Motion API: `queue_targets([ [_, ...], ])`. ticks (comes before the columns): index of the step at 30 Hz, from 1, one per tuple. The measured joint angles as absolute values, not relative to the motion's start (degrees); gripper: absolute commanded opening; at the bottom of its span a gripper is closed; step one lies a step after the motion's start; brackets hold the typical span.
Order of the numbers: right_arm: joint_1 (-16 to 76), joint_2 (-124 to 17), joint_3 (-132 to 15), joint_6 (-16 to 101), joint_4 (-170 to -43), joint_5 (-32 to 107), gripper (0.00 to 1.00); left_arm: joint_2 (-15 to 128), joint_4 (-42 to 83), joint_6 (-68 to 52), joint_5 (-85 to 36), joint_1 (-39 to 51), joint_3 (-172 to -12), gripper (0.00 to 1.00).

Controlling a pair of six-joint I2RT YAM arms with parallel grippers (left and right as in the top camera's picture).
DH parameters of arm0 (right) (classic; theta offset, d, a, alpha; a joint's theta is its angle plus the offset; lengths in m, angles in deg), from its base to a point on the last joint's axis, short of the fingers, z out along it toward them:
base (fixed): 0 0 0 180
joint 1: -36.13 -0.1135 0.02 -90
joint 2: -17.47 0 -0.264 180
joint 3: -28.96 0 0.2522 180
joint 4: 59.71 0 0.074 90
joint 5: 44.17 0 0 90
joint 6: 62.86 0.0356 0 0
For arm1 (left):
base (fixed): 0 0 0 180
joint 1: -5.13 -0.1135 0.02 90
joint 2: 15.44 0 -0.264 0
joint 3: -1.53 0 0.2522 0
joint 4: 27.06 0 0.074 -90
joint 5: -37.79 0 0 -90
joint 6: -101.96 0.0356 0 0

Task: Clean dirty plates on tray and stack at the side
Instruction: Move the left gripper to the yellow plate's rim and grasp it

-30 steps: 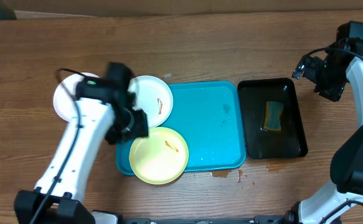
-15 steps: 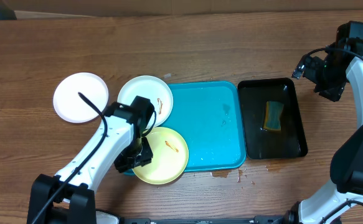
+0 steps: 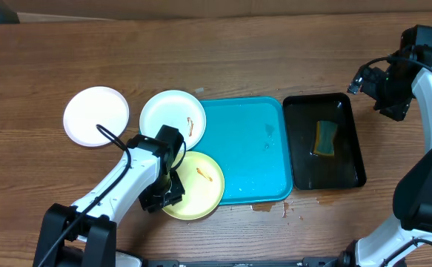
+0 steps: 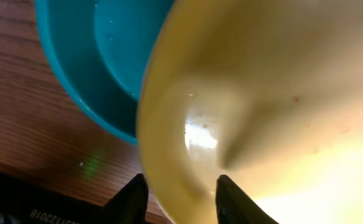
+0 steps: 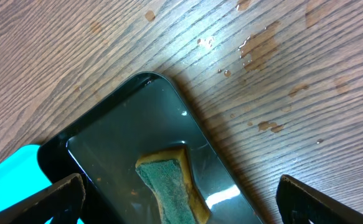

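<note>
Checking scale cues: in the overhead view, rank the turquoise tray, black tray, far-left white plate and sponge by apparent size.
1. turquoise tray, though plates cover part of it
2. black tray
3. white plate
4. sponge, clearly the smallest

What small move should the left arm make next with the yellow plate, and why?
Probably close the left gripper firmly on the pale yellow plate at its rim. The gripper straddles that rim near the corner of the turquoise tray, and a brown smear shows the plate needs cleaning.
</note>
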State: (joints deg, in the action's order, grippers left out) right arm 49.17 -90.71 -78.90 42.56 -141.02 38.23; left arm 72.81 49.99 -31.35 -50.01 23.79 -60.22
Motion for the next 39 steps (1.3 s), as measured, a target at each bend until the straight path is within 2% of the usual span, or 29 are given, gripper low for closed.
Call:
queue_targets([
  [8, 49.2, -90.7, -78.9, 42.6, -141.0, 38.2, 1.0, 72.8, 42.5, -27.9, -44.1, 24.9, -60.2, 0.35],
  [22, 49.2, -90.7, -78.9, 42.6, -141.0, 38.2, 1.0, 72.8, 24.7, -26.8, -41.2, 31.2, -60.2, 0.4],
  [28, 49.2, -90.7, -78.9, 42.5, -141.0, 38.2, 1.0, 72.8, 23.1, -26.8, -41.5, 32.0, -60.2, 0.43],
  [32, 49.2, -90.7, -78.9, 42.6, -141.0, 38.1, 1.0, 72.8, 24.6, -26.8, -43.2, 32.0, -60.2, 0.42],
  [36, 49.1, -90.7, -78.9, 42.5, -141.0, 38.2, 1.0, 72.8, 24.6, -26.7, -44.4, 32.0, -60.2, 0.31],
  [39, 49.2, -90.7, -78.9, 42.6, -141.0, 38.1, 1.0, 73.1, 24.6, -26.7, -45.0, 32.0, -60.2, 0.31],
])
